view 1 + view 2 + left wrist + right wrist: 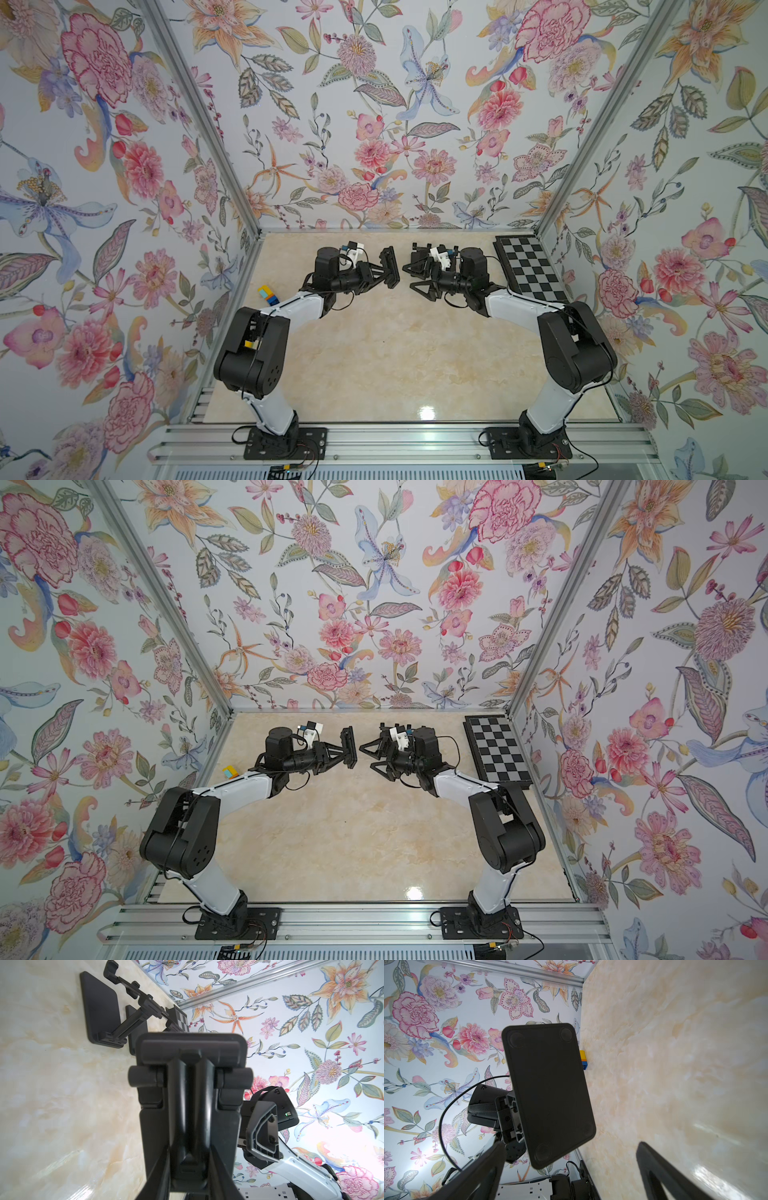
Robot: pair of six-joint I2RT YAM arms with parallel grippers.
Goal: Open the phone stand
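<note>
Above the rear middle of the bench (374, 353), the L gripper (384, 268) holds the phone stand (391, 266) up in the air. Its jaws are narrow and closed on the stand, approx. at the side where the arm part is. The stand is folded flat: in the L wrist view the arm part lies along the plate. The plate is on edge, upright. Its underside, w/ four round pads, faces the R gripper (408, 277), which the R wrist view shows well. The R gripper is near the stand but does not touch it; its jaws are wide and hold nothing. On the bench the L wrist view shows a second stand (99, 1012), unfolded. At the far right lies a chessboard (528, 266), and at the left edge some blocks (268, 294), both well apart from the phone stand.
</note>
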